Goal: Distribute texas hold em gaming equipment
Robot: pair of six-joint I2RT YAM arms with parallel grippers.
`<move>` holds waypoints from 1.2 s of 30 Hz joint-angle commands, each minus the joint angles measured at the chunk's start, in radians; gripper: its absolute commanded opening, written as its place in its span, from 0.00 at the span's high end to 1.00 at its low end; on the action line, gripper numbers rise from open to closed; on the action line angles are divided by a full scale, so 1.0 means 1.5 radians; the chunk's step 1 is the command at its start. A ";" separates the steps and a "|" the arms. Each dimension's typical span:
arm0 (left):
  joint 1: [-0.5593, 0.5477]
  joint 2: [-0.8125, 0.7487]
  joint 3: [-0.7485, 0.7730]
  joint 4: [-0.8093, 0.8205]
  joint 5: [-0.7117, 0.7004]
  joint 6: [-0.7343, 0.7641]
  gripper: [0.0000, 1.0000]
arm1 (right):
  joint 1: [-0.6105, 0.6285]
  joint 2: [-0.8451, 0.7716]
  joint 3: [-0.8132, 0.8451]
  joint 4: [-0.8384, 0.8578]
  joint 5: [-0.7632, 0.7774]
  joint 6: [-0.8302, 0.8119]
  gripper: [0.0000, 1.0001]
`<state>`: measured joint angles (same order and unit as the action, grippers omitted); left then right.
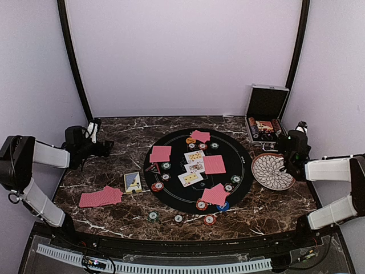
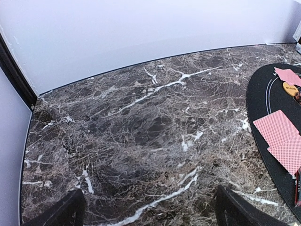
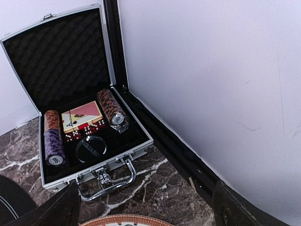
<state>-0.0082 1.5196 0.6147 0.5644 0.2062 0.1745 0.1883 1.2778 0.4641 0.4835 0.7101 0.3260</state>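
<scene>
Left gripper (image 2: 149,208) and right gripper (image 3: 148,209) spread wide, empty, above veined marble table (image 2: 141,117)

Glossy veined marble table (image 1: 268,211), matt black round mat (image 1: 171,197), foam-lined metal-edged case (image 3: 70,52).

I can't read a single word from here. The orange disc (image 2: 290,88) on the black mat (image 2: 261,101) bears dark lettering, and a round disc (image 3: 91,148) in the open case (image 3: 109,56) shows a word. Both are too blurred to make out.
</scene>
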 commanded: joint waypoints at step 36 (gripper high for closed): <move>0.003 0.037 -0.225 0.463 -0.091 -0.060 0.01 | -0.056 0.010 -0.147 0.355 -0.248 -0.177 0.02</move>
<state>-0.0082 1.5726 0.2630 1.2587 0.0971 0.0990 0.1120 1.3434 0.2638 0.9554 0.3489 0.1310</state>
